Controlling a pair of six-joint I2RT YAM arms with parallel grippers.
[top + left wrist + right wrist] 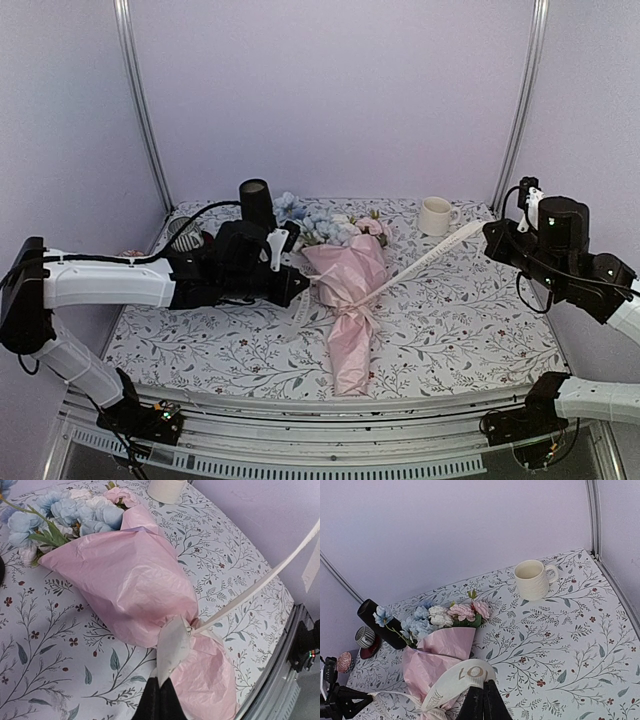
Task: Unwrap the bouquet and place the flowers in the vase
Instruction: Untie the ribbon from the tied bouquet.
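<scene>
Left gripper (pixel 159 685) is pinched shut on one end of the ribbon (pixel 172 647), right at the left side of the bouquet (pixel 350 290); the knot (pixel 190 625) sits just beyond, cinching the pink paper at its waist; it looks not yet undone. Right gripper (pixel 479 687) is likewise clamped on the other ribbon end, off toward the right side of the table (pixel 470 320), so that strand runs taut from knot to jaws. The bouquet lies flat mid-table, cone tip toward the near edge, flowers (pixel 320 225) at the far end; the vase (pixel 257 200) stands just behind the left wrist, close to the blooms; mug (pixel 435 215) further right, apart.

Risks, judged from this: if the pull is on the wrong strand the knot likely tightens instead of slipping; the light bundle may slide or swing with the pull rather than release; the thin ribbon could slip out of either pinch; the left arm or the dragged blooms could knock the vase over, given how near it stands.
</scene>
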